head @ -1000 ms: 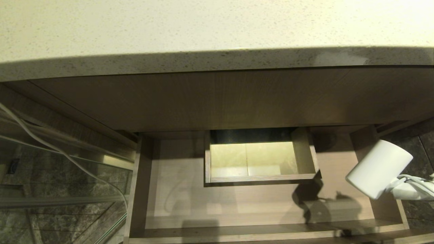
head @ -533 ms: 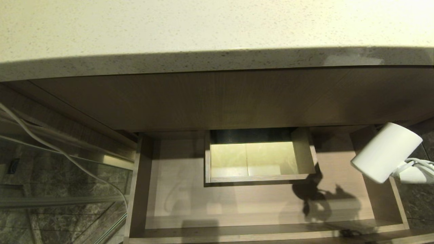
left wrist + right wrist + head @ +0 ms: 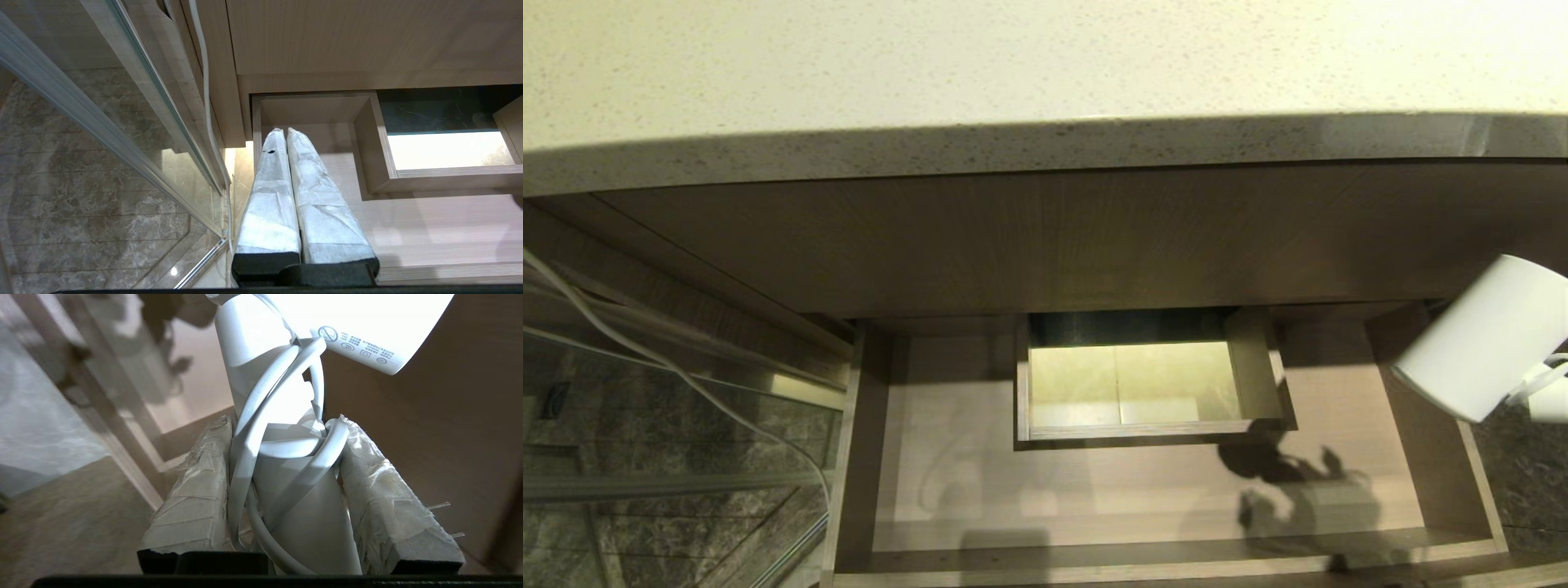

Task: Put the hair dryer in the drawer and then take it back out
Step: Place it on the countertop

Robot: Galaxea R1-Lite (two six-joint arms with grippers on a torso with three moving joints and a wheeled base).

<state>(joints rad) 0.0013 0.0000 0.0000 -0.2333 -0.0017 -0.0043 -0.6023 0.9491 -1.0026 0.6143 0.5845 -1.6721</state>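
hair dryer held aloft at the drawer's right end: hazards from here

item: hair dryer (image 3: 1482, 339), white, short fat barrel, cord (image 3: 261, 428) wound about its handle. location: in the air above the right side wall of the drawer (image 3: 1143, 490), barrel in front of the wood panel (image 3: 1045, 237) above the drawer.

holder: right end effector (image 3: 286, 477), clamped on the handle with the cord loops caught under its padded fingers (image 3: 196, 490).

idle: left end effector (image 3: 292, 179), fingers pressed together on nothing, out in front of the drawer's left part.

drawer: pulled out, floor bare, boxed notch (image 3: 1147, 380) at the middle of its rear wall.

risks, as judged:
- barrel could knock the panel or the surface (image 3: 1045, 143) edge above the drawer, little room showing between them.
- grip lies partly on round cord, so the handle may slip or twist.
- a slack loop might snag the drawer's side wall.
- the dryer is coming out, not going in.
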